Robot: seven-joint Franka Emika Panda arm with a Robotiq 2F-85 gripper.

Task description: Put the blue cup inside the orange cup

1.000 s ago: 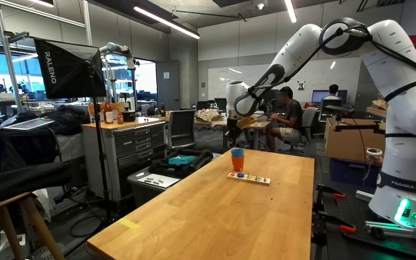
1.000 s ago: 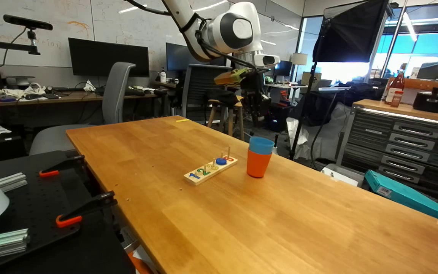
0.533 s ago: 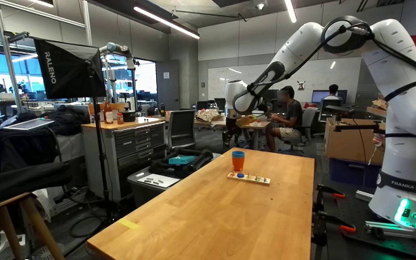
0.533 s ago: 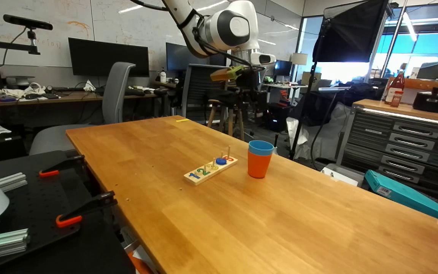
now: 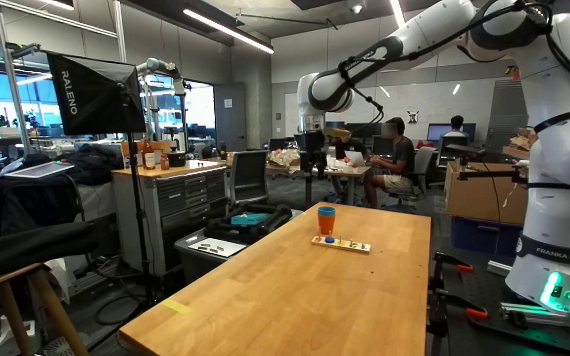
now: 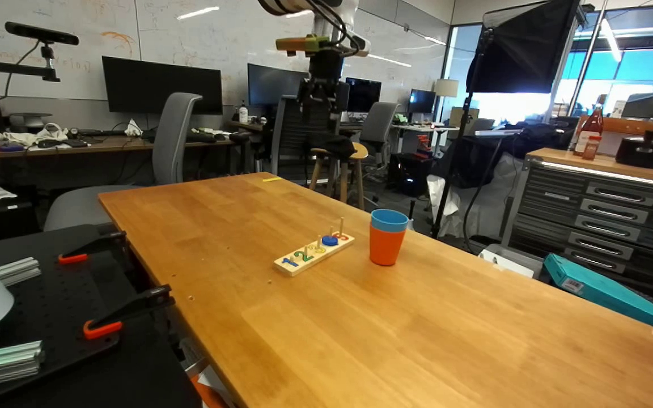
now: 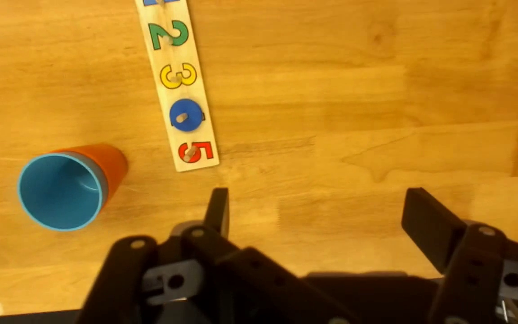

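Observation:
The blue cup (image 6: 389, 215) sits upright inside the orange cup (image 6: 386, 246); only a band of its blue wall and rim shows above the orange one. In the wrist view I look into the hollow of the blue cup (image 7: 59, 193), with the orange cup (image 7: 113, 164) around it. Both exterior views show the nested pair standing on the table. My gripper (image 7: 319, 202) is open wide, only bare table visible between its fingers. It hangs high above the tabletop, apart from the cups, which lie left of it in the wrist view.
A wooden number board with pegs (image 6: 309, 255) and a blue disc (image 6: 330, 241) lies beside the cups. The wooden table's (image 6: 445, 317) far edge runs close behind them. A softbox lamp (image 5: 94, 94) and a tool cabinet (image 5: 181, 198) stand off the table.
The blue cup has sunk a little deeper into the orange cup. My gripper has moved up and away from the cups, leftward in exterior view 2.

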